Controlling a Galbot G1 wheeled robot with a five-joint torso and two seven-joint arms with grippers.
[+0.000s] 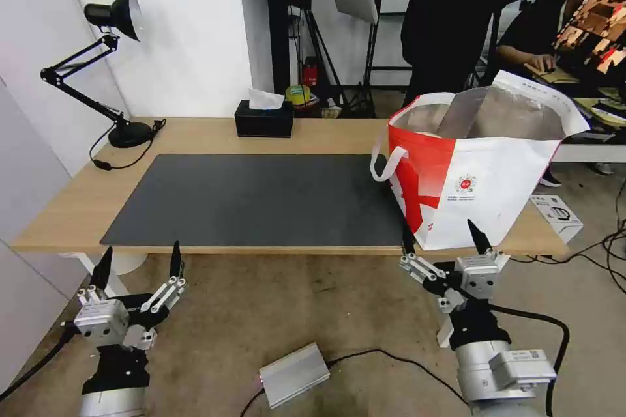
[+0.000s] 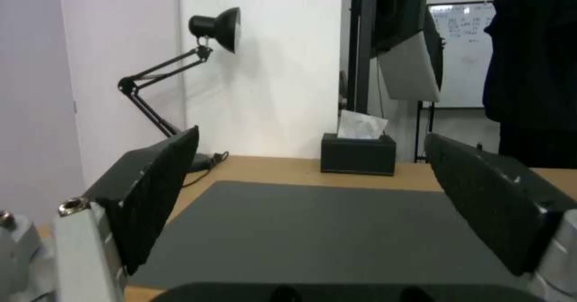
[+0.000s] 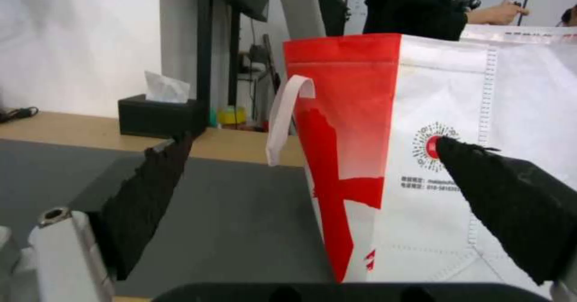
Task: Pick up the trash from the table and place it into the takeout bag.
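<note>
A: Where do the grippers stand, and what is the step in hand?

B: The left gripper (image 1: 138, 256) hangs in front of the near table edge, above table height, with its fingers spread wide and nothing between them; the right gripper (image 1: 442, 235) is also wide and empty, just in front of the takeout bag (image 1: 482, 169), at the bag's near wall. I judge the collecting is finished or almost; no trash lies on the dark mat (image 1: 261, 199).

A: So how to do this step well?

B: I would keep both arms raised and clear of the table (image 1: 195, 137) edge; the right fingers are close to the soft bag wall, so any move there should go away from it, not to push or tip it.

A: And the bag itself?

B: It stands upright on the right end of the table, partly on the mat; red and white outside, silver foil inside, mouth open to the top; a white strap handle (image 1: 385, 163) hangs at its left side. Something pale shows inside near the left rim; I cannot tell which item it is.
</note>
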